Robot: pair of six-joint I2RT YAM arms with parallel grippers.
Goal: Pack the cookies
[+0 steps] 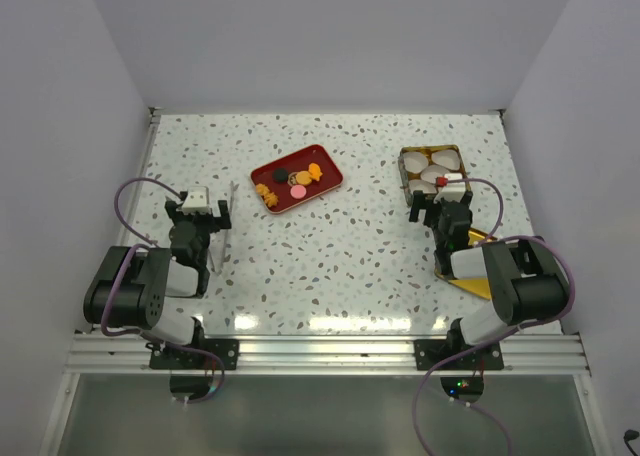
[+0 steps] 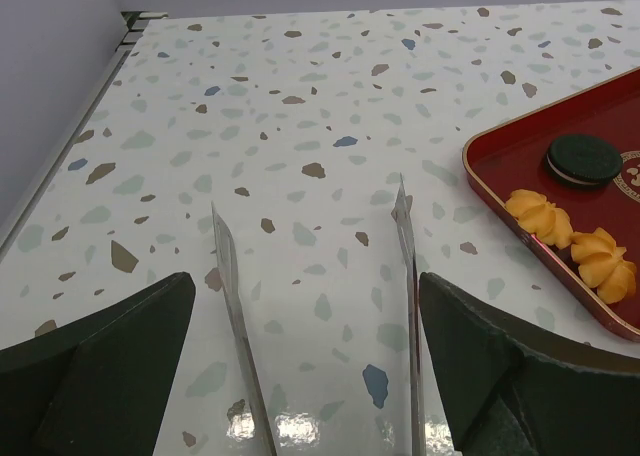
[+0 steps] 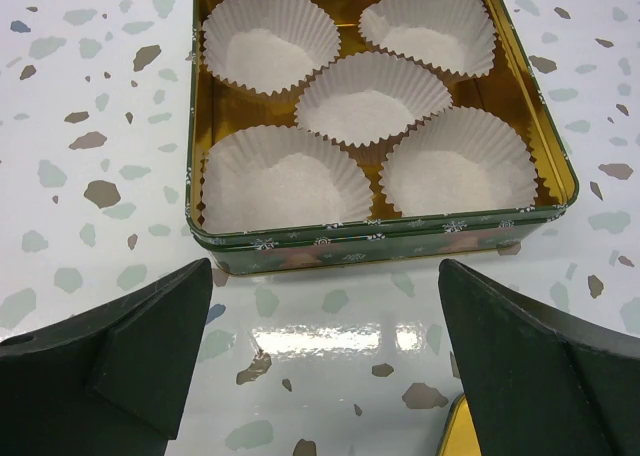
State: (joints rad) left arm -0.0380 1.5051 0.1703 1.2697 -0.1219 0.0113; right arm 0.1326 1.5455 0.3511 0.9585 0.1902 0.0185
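The left jaws stand wide apart over the desk (image 2: 300, 96). The two thin metal blades of a pair of tongs (image 2: 232, 276) reach forward between them, and whether the blades touch the jaws I cannot tell. The right jaws are equally wide apart with nothing between them, and a corner of a gold lid (image 3: 468, 434) shows just beside their right finger. The desk is glossy white terrazzo flecked with brown, grey and blue, and it mirrors the lights close in front of both jaws. Ahead and to the right of the left jaws lies a red tray (image 2: 490, 191) with a gold emblem too cut off to read. The cookies (image 1: 313, 172) lie on it: a dark round sandwich biscuit (image 2: 583, 159), ridged orange swirls (image 2: 540, 216) and one pink piece (image 1: 298, 192). Straight ahead of the right jaws sits a gold tin (image 3: 370, 241) with a green, snowflake-patterned rim, holding five white fluted paper cups (image 3: 370, 101). Plain pale lilac-grey walls (image 1: 330, 36) close in the far side.
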